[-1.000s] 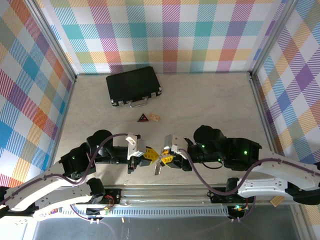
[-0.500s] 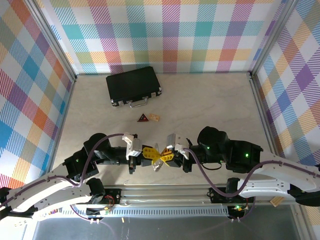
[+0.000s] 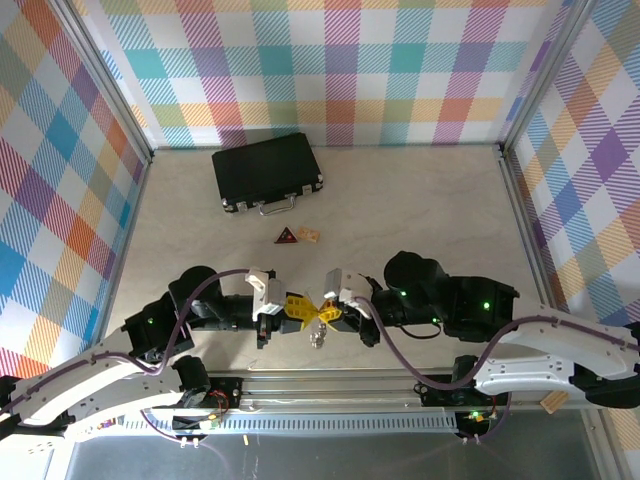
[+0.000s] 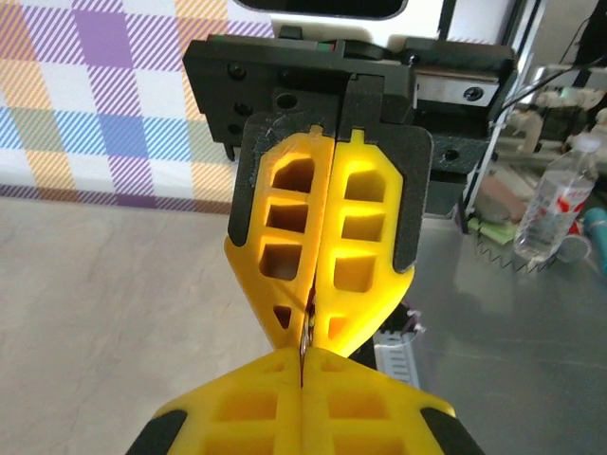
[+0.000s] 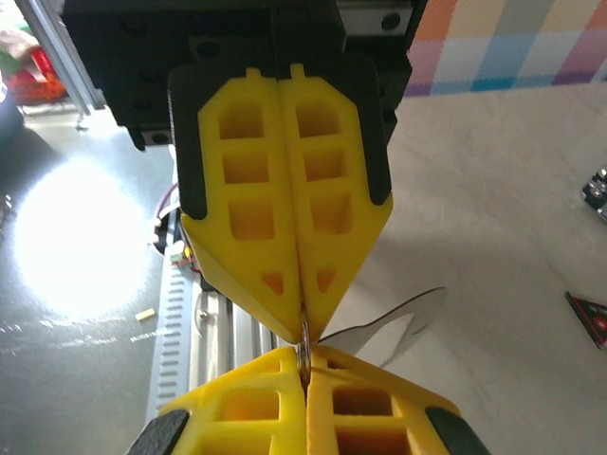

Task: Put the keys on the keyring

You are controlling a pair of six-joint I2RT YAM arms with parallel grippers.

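Observation:
My left gripper (image 3: 299, 309) and right gripper (image 3: 334, 314) meet tip to tip high above the near part of the table. Both are shut on the same thin silver metal piece, the keyring (image 3: 318, 339), and a short silver part of it hangs below the tips. In the right wrist view the keyring (image 5: 303, 347) shows edge-on, running from the left gripper's yellow fingers (image 5: 256, 227) into my right gripper (image 5: 305, 362). In the left wrist view my left gripper (image 4: 304, 358) touches the right one's fingers (image 4: 365, 246). The black-headed key is hidden.
A black case (image 3: 267, 171) with a metal handle lies at the back left. A small dark-red triangle (image 3: 287, 236) and a tan chip (image 3: 310, 234) lie mid-table behind the grippers. An aluminium rail (image 3: 340, 386) runs along the near edge, and plaid walls close three sides.
A second ago the two grippers stood slightly apart. They have since come together and now touch at the tips, and the hanging silver piece has shifted a little.

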